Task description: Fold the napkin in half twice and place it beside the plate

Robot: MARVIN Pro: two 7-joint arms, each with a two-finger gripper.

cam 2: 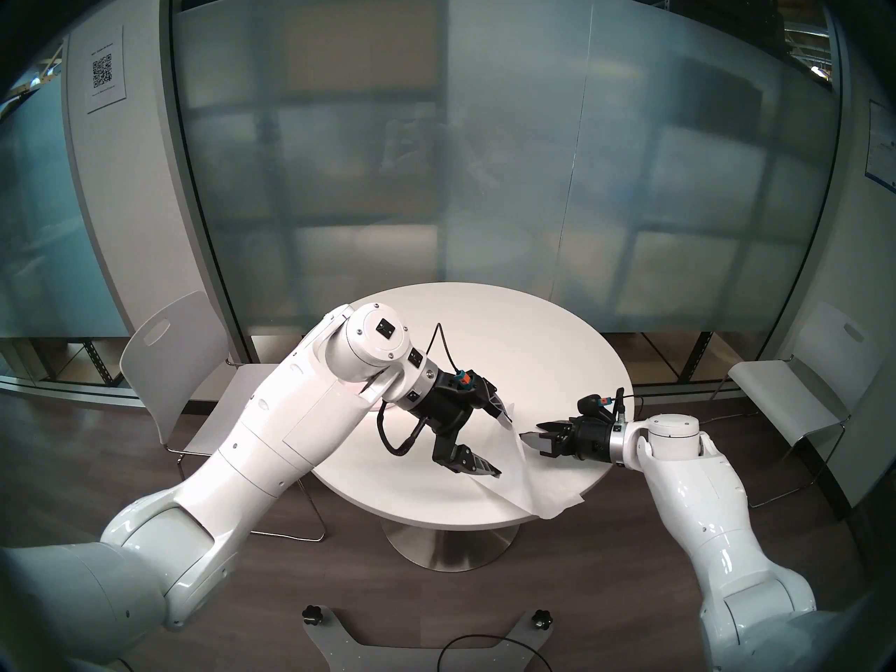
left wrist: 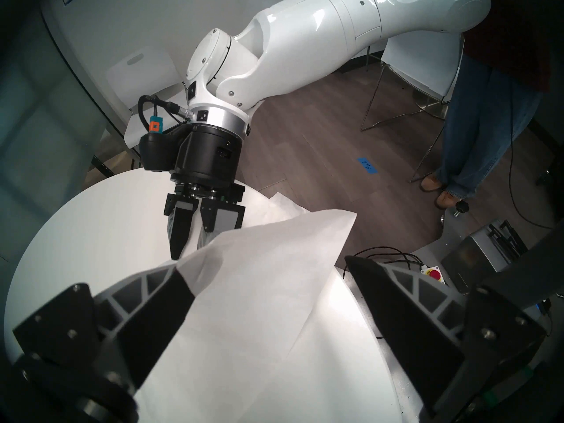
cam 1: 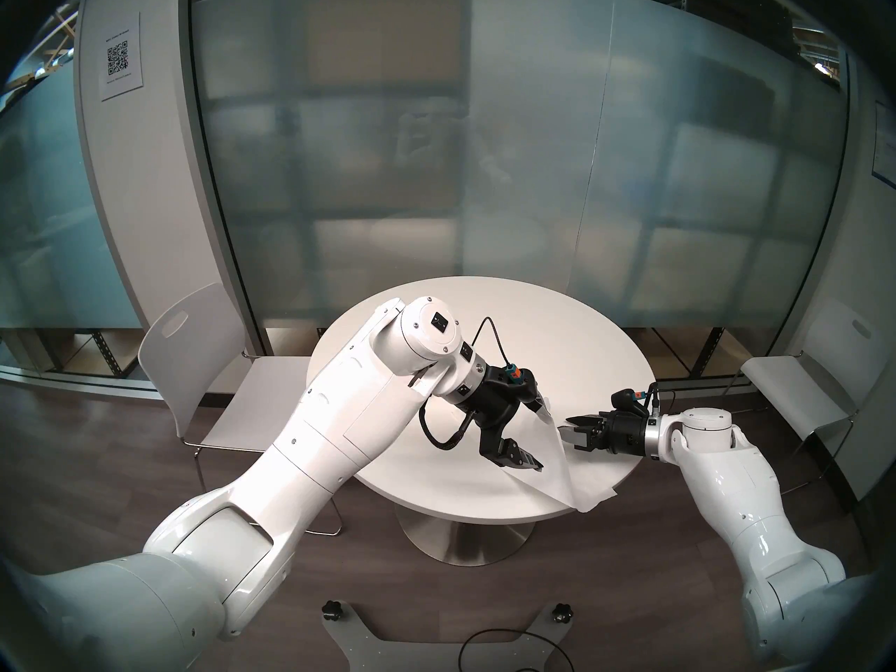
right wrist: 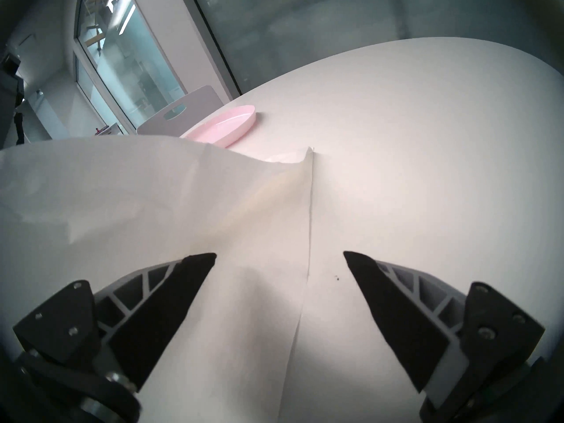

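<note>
A thin white napkin (cam 1: 557, 477) lies on the front right of the round white table (cam 1: 533, 326). One part is raised and leans against the far finger of my left gripper (cam 1: 543, 439). One napkin corner hangs past the table edge. The left gripper (left wrist: 264, 264) is open wide, with the napkin (left wrist: 259, 291) draped over one fingertip. My right gripper (cam 1: 566, 426) faces it from the right, open. In the right wrist view the napkin (right wrist: 152, 199) runs between its spread fingers (right wrist: 279, 254). The pink plate (right wrist: 225, 127) sits beyond the napkin. My left arm hides the plate in the head views.
A white chair (cam 1: 194, 346) stands left of the table and another (cam 1: 824, 380) to the right. Frosted glass walls close the back. A person in jeans (left wrist: 476, 123) stands on the wooden floor. A red stop button (left wrist: 435, 274) sits by the base.
</note>
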